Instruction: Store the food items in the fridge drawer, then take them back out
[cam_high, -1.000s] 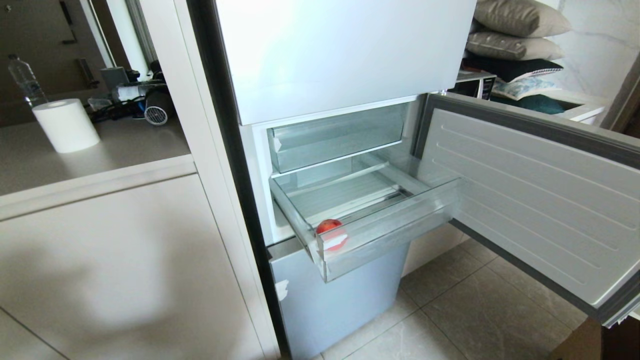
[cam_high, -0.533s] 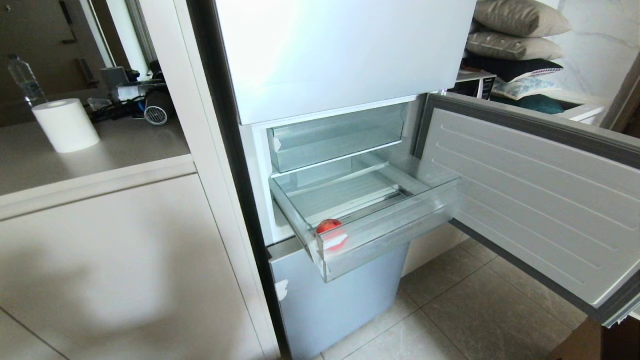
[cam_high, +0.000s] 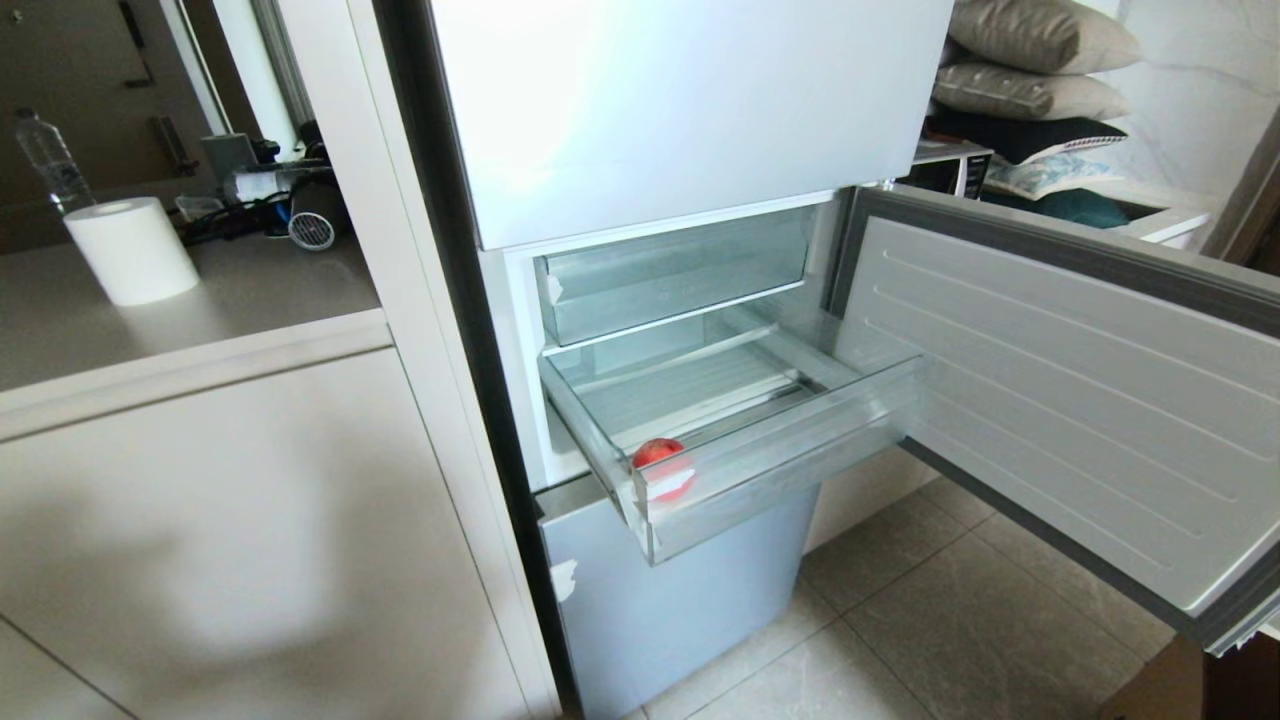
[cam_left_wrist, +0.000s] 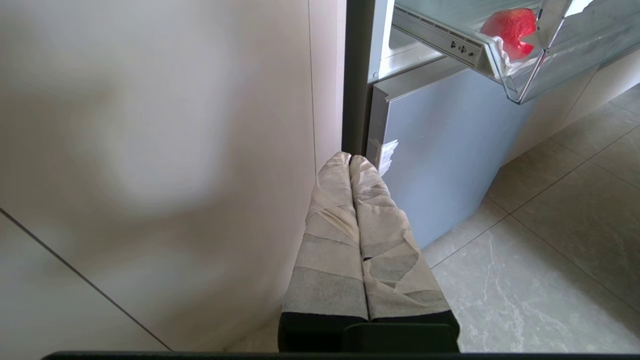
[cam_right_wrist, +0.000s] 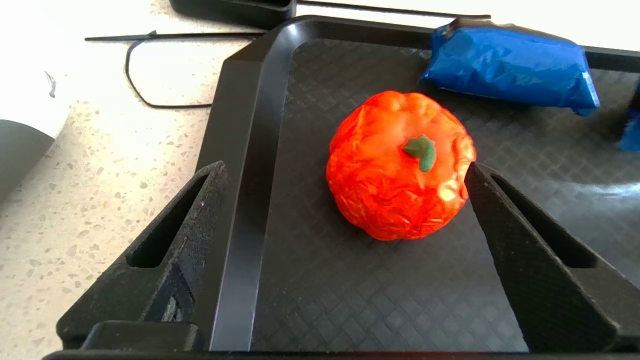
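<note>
Right end effector (cam_right_wrist: 345, 175) spread wide over black tray (cam_right_wrist: 310, 280) on speckled worktop (cam_right_wrist: 100, 165), straddling orange pepper-like piece (cam_right_wrist: 397, 167), one finger (cam_right_wrist: 525, 240) just beside it; blue packet (cam_right_wrist: 510, 65) further back; left end effector (cam_left_wrist: 350, 160) pressed together, low beside fridge; red food item (cam_high: 661, 466) in front left corner of pulled-out fridge drawer (cam_high: 790, 470).

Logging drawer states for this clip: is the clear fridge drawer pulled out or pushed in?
Pulled out. The fridge drawer juts past the blue-grey panel below it, with a red fruit in its front corner.
</note>
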